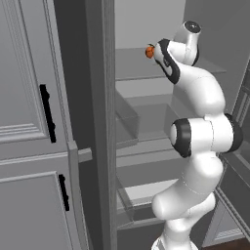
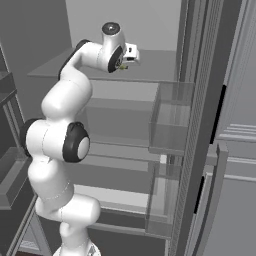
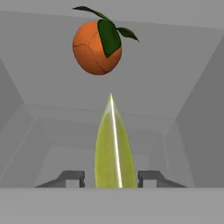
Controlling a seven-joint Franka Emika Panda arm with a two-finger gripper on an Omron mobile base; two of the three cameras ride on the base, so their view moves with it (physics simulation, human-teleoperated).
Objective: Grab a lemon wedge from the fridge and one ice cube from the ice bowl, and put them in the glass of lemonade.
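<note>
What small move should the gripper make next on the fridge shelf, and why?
Probably finish closing on the lemon wedge before any lift. In the hand view the wedge stands between the gripper tips, with a thin gap showing on each side, so the grip does not look firm yet. The orange fruit sits farther back on the fridge shelf, apart from the wedge, so closing should not disturb it.

Hand view: lower end of the lemon wedge point(image 3: 114, 148) was cut off at the bottom, between the two fingertips point(image 3: 70, 177); contact between tips and wedge could not be told. Left base view: the orange-red fruit point(image 1: 150, 52) was in view just left of the gripper. Right base view: the pincer point(image 2: 125, 65) was mostly hidden by the wrist; the wedge was a speck too small to make out.
</note>
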